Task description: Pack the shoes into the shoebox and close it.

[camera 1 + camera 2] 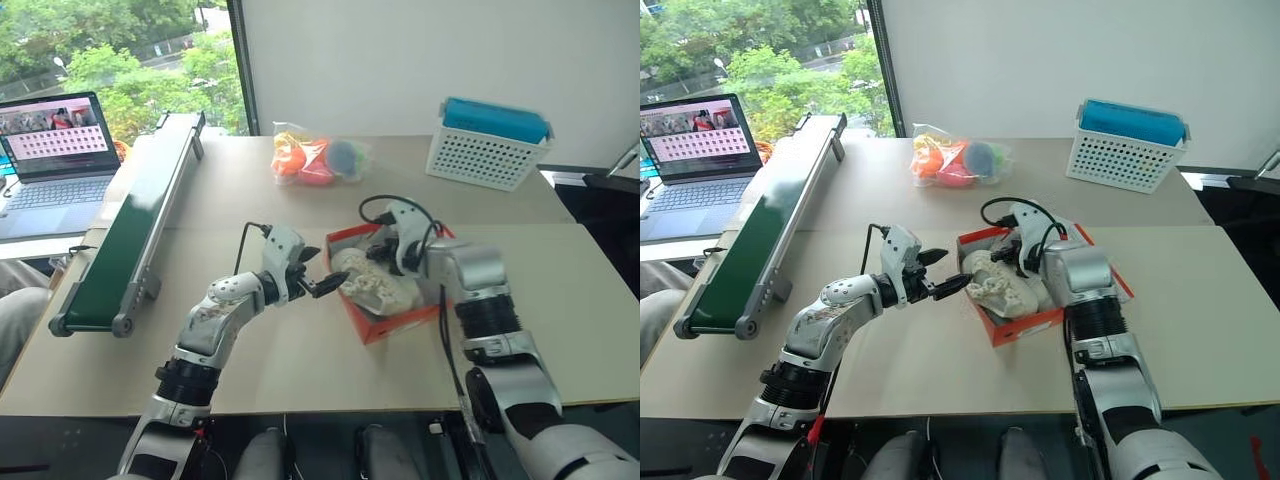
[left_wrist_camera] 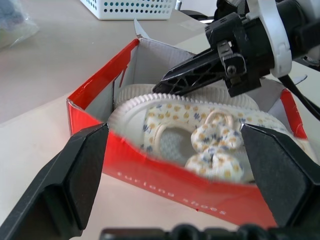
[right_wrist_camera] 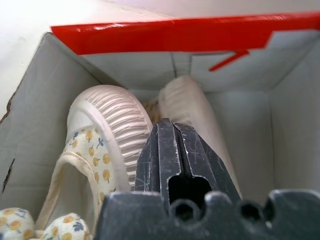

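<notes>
The red shoebox (image 1: 388, 328) stands open on the table between my two arms. Both shoes (image 1: 372, 284) lie inside it, cream with a small flower print, bows and ribbed white toe caps. The nearer shoe (image 2: 175, 125) lies against the box's front wall, the other shoe (image 3: 186, 102) behind it. My right gripper (image 3: 170, 127) is shut with nothing between its fingers, and its tip reaches down into the box between the two shoes. My left gripper (image 1: 325, 272) is open just left of the box, level with its rim and pointing at it.
A green conveyor belt (image 1: 140, 220) runs along the left side of the table, with a laptop (image 1: 55, 150) beyond it. A bag of colourful toys (image 1: 318, 158) and a white perforated basket (image 1: 490, 145) stand at the back.
</notes>
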`<action>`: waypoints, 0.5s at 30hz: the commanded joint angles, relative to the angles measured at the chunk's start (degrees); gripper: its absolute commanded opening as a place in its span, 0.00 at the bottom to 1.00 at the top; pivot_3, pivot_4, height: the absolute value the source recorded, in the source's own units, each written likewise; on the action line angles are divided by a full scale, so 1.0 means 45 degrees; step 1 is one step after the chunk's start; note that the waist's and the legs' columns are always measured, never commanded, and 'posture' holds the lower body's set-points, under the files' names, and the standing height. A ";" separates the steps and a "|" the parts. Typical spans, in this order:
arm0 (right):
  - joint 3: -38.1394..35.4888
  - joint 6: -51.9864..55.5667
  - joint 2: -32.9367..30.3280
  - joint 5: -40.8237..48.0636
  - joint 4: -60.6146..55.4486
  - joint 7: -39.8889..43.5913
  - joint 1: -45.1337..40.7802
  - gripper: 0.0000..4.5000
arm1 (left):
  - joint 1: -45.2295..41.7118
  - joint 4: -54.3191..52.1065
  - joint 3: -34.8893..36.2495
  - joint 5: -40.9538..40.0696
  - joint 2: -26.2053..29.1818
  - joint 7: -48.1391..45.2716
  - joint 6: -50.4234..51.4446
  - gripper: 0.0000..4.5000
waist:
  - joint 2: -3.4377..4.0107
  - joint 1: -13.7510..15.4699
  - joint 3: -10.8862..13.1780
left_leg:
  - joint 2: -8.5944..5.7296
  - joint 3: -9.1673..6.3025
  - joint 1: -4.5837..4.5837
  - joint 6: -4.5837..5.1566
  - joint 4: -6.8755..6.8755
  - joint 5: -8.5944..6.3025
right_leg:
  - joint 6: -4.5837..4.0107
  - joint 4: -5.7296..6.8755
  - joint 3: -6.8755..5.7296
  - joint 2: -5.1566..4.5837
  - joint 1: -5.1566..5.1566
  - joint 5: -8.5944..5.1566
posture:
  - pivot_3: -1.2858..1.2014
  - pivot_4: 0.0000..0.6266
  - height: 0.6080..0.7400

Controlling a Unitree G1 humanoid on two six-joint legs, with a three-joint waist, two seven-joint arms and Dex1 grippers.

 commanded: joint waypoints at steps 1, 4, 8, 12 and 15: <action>0.1876 -0.0060 0.0962 -0.0354 0.1192 0.0507 0.0717 0.01 | -0.0084 -0.0613 0.0165 -0.0114 0.0010 0.0056 0.0038 1.00 | -0.0047 -0.0164 -0.0032 | 0.0003 0.0002 0.0020 -0.0001 -0.0005 0.0000 | -0.0001 0.0003 0.0005 0.0001 0.0011 0.0000 | 0.52 0.24 0.73; 0.2099 -0.0418 0.1015 -0.0765 0.1557 0.0595 0.0752 0.01 | -0.0059 -0.0681 0.0158 -0.0133 0.0015 0.0090 0.0092 1.00 | -0.0078 -0.0308 -0.0055 | 0.0013 0.0007 0.0081 -0.0006 -0.0031 -0.0004 | -0.0014 0.0004 0.0025 0.0013 0.0040 0.0006 | 0.52 0.24 0.73; 0.0772 -0.0815 0.0861 -0.0662 0.1354 0.0129 0.0436 0.01 | -0.0002 -0.0781 0.0176 -0.0148 0.0020 0.0133 0.0167 1.00 | -0.0085 -0.0306 -0.0060 | 0.0024 0.0004 0.0119 -0.0012 -0.0042 -0.0004 | -0.0028 0.0036 0.0028 0.0027 0.0051 0.0002 | 0.52 0.24 0.73; -0.0369 0.0021 0.0250 -0.0382 -0.0407 0.0032 -0.0021 0.01 | 0.0042 -0.0885 0.0185 -0.0165 0.0032 0.0129 0.0273 1.00 | -0.0076 -0.0185 -0.0052 | 0.0015 0.0012 0.0098 -0.0026 -0.0034 0.0004 | -0.0033 0.0102 0.0047 0.0012 0.0006 -0.0001 | 0.52 0.24 0.73; -0.1381 0.1529 -0.0302 0.0173 -0.2444 -0.0009 -0.0396 0.01 | 0.0029 -0.0866 0.0170 -0.0170 0.0045 0.0091 0.0295 1.00 | -0.0050 -0.0047 -0.0019 | 0.0008 0.0007 0.0030 -0.0037 -0.0020 0.0012 | -0.0034 0.0113 0.0038 -0.0003 -0.0049 -0.0001 | 0.52 0.24 0.73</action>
